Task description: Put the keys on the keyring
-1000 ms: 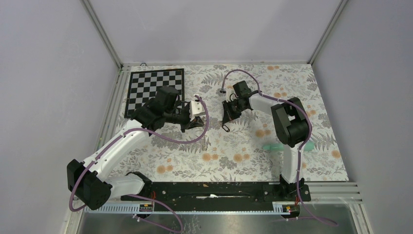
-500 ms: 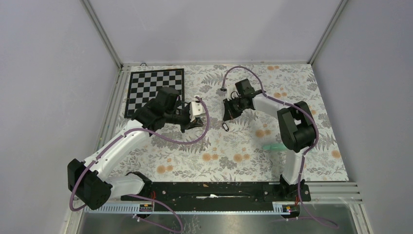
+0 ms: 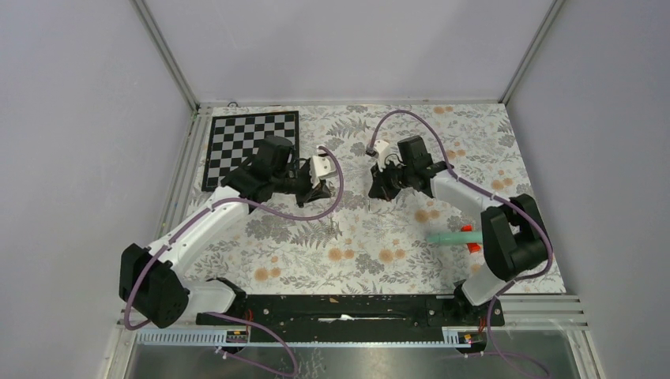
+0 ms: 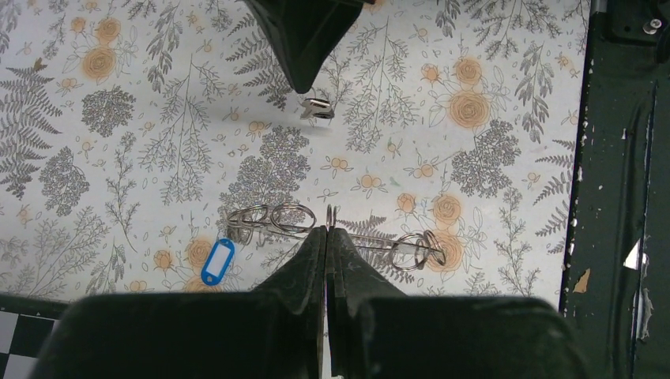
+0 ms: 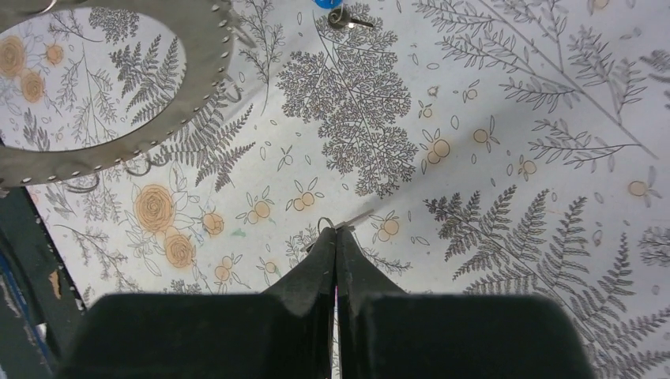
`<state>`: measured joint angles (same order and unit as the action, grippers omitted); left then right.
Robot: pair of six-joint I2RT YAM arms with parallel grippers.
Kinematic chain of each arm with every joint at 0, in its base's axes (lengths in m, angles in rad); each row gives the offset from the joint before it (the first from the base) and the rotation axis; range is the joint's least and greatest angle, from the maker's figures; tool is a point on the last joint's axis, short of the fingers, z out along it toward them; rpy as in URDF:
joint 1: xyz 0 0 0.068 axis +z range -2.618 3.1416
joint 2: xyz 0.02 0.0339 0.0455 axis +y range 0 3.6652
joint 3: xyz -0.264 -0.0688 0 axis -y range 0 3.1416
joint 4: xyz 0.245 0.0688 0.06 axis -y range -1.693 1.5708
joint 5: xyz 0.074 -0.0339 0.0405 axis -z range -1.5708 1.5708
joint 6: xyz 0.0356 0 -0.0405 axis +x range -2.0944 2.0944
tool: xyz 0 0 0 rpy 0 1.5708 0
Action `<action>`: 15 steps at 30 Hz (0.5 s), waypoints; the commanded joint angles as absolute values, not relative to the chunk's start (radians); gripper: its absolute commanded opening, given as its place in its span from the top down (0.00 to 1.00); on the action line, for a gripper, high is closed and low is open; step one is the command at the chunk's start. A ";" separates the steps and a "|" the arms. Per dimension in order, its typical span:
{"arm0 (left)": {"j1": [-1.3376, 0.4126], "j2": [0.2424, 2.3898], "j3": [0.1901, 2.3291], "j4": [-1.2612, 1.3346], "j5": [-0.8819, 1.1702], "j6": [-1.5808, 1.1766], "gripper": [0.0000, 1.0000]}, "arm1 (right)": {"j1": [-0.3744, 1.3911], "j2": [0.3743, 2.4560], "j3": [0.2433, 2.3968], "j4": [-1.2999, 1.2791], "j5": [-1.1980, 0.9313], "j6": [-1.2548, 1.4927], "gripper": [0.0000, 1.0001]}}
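Both claws are pinched shut. The left claw (image 4: 327,234) apparently nips the keyring (image 5: 205,71) edge-on — a big flat grey hoop with a dotted band. The right claw (image 5: 336,234) grips a small silver key (image 4: 316,109); the blue-tagged key (image 4: 217,260) lies on the table (image 4: 490,95).

The right fingers (image 5: 325,264) are pressed together at the bottom centre. A thin metal key (image 5: 357,219) is pinched at their tips, with its small loop and shaft showing. A large grey keyring (image 5: 209,79), dotted along its band, is seen at the upper left over the floral counter (image 5: 513,158). A blue-tagged key (image 5: 346,19) lies at the top edge.
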<state>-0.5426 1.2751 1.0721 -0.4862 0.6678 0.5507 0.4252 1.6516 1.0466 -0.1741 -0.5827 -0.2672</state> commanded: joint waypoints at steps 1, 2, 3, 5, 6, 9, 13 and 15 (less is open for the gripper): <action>-0.541 1.282 1.072 -0.356 0.682 0.494 1.00 | 0.422 1.542 0.980 -0.080 -0.594 -0.342 1.00; -0.541 1.285 1.069 -0.344 0.686 0.484 1.00 | 0.422 1.524 0.965 -0.071 -0.594 -0.351 1.00; -0.541 1.289 1.067 -0.334 0.690 0.475 1.00 | 0.421 1.504 0.953 -0.060 -0.594 -0.360 1.00; -0.541 1.301 1.072 -0.323 0.697 0.461 1.00 | 0.422 1.468 0.929 -0.037 -0.589 -0.372 1.00; -0.541 1.308 1.076 -0.322 0.700 0.455 1.00 | 0.422 1.455 0.921 -0.030 -0.577 -0.379 1.00; -0.541 1.319 1.089 -0.322 0.703 0.443 1.00 | 0.423 1.451 0.924 -0.059 -0.513 -0.406 1.00; -0.541 1.302 1.081 -0.323 0.695 0.444 1.00 | 0.422 1.480 0.944 -0.144 -0.434 -0.461 1.00; -0.541 1.287 1.071 -0.325 0.682 0.452 1.00 | 0.423 1.499 0.949 -0.179 -0.415 -0.477 1.00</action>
<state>-0.5426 1.3216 1.0691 -0.3920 0.6746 0.4583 0.4244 1.4765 0.9226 -0.1154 -0.4896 -0.4084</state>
